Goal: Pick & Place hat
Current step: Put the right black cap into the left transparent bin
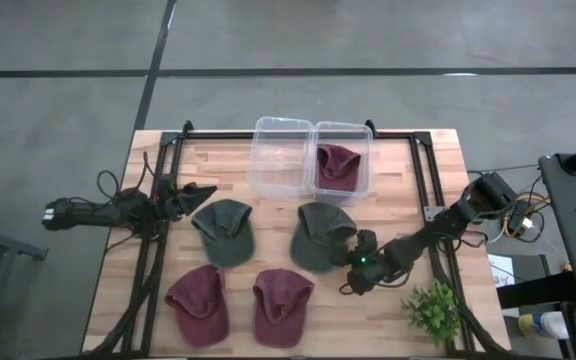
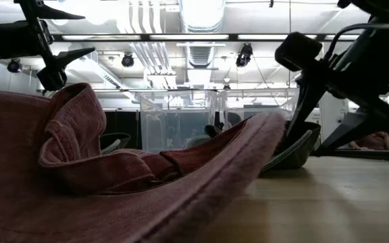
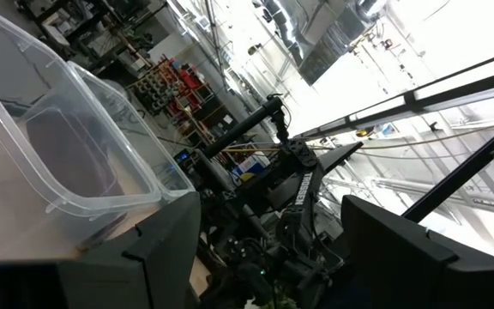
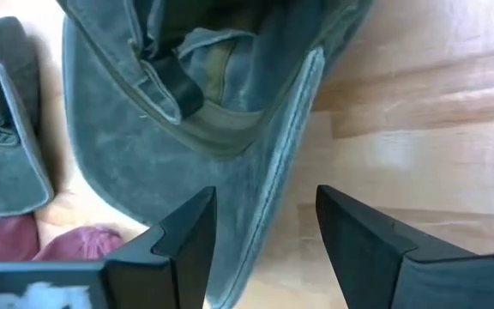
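A green hat (image 1: 320, 235) lies on the wooden table right of centre, open side up in the right wrist view (image 4: 187, 129). My right gripper (image 1: 353, 258) is open low over its brim. Its two fingers stand on either side of the brim's edge (image 4: 273, 197), and I see no touch. A second green hat (image 1: 225, 230) lies left of centre. Two maroon hats (image 1: 200, 300) (image 1: 282, 303) lie near the front edge. Another maroon hat (image 1: 336, 165) lies inside the right clear bin (image 1: 368, 150). My left gripper (image 1: 203, 190) is open and empty at the table's left.
An empty clear bin (image 1: 280, 125) stands left of the filled one at the far edge. A small green plant (image 1: 433, 310) stands at the front right corner. A black frame (image 1: 423, 170) runs along the table's sides. In the low view a maroon hat (image 2: 113, 169) fills the foreground.
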Motion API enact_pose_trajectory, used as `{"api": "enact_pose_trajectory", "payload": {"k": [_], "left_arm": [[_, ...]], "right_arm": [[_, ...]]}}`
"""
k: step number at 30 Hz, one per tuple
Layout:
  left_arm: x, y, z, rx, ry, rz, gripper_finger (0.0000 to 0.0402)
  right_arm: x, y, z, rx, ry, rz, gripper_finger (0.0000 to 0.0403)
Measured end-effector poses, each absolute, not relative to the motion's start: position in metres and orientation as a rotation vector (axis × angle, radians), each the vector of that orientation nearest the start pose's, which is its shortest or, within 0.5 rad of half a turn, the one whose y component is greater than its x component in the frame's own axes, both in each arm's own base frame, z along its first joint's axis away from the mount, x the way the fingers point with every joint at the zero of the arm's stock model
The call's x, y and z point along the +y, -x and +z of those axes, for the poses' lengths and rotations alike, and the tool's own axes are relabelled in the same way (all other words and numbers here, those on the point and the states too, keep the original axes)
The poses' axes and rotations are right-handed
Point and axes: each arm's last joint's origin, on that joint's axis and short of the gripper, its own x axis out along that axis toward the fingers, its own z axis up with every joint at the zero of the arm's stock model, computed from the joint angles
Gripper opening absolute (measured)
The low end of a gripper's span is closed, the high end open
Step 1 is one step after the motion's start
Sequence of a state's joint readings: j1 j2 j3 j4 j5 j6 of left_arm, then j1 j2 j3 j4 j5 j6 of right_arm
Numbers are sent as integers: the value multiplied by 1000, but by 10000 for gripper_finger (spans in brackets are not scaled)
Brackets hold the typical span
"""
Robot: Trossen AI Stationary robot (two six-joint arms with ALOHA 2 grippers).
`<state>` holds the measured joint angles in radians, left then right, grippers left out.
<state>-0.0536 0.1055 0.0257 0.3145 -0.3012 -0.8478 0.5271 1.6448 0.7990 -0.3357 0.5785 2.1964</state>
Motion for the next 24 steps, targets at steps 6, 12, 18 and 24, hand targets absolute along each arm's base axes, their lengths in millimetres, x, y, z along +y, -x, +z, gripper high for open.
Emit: {"api": "enact_pose_trajectory", "payload": {"k": [6, 12, 18, 24], "left_arm": [[3, -100, 194, -323, 881, 134, 275], [3, -100, 194, -324, 882, 134, 275], [3, -100, 194, -323, 882, 134, 275], [3, -100, 194, -323, 880, 134, 275]], "right_arm": [[129, -258, 129, 446, -1395, -986, 159], [130, -260, 129, 443, -1405, -967, 55], [132, -265, 142, 445, -1398, -907, 14], [138, -272, 162, 477, -1376, -825, 13]]}}
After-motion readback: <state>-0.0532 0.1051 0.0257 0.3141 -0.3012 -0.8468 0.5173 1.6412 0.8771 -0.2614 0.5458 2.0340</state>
